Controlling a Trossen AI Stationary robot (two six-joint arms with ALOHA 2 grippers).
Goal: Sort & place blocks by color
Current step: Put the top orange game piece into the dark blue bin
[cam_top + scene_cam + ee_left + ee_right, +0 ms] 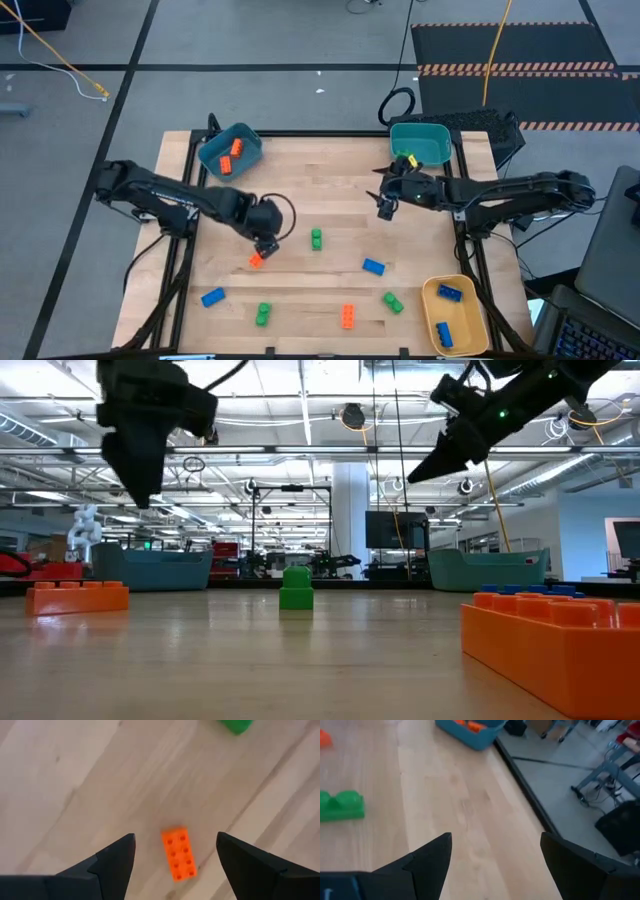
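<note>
Small studded blocks lie scattered on the wooden table (300, 180). My left gripper (175, 835) hangs open, pointing down, above an orange block (179, 854) that lies flat on the wood, studs up; its fingers stand either side of the block, clear of it. In the high view this gripper (265, 244) is left of centre, just above that orange block (256, 259). My right gripper (385, 208) is open and empty, held above the table's far right part in front of the teal bin (420, 141). A green block (316, 238) stands between the two grippers.
A blue bin (230, 150) at the far left holds orange blocks. A yellow bin (455, 318) at the near right holds blue blocks. Loose on the near half are blue blocks (373, 266) (212, 297), green blocks (263, 314) (392, 302) and an orange block (348, 316).
</note>
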